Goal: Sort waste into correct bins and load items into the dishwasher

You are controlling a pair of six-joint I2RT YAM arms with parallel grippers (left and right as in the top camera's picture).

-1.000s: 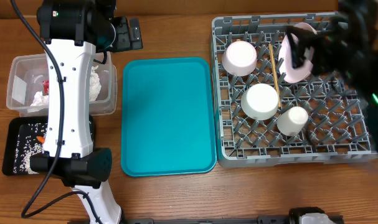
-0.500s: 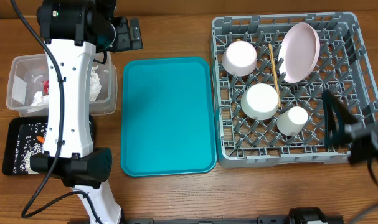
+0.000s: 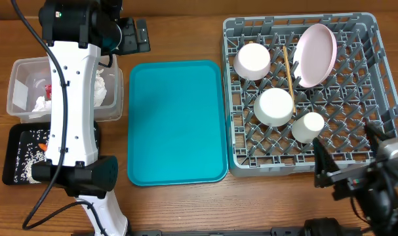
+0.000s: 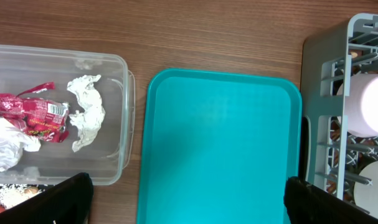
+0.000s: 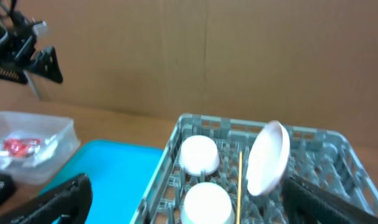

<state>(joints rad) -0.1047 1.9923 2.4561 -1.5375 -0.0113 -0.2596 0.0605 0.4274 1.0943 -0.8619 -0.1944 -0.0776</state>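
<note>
Wooden table (image 3: pixel 179 203) holds grey dish rack (image 3: pixel 284 168), teal tray (image 3: pixel 177 121); brown wall (image 5: pixel 176 56) behind.

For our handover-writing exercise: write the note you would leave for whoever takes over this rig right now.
Left claw: open, empty, near the clear tub.
Right claw: open, empty, at the rack, near right corner.
Clear tub: red wrapper, tissues.
Black tray: rice-like scraps, carrot piece.
Rack: plate, bowls, cup, chopsticks.
Done: sorting and loading, as far as seen.
Left: nothing visible.
</note>
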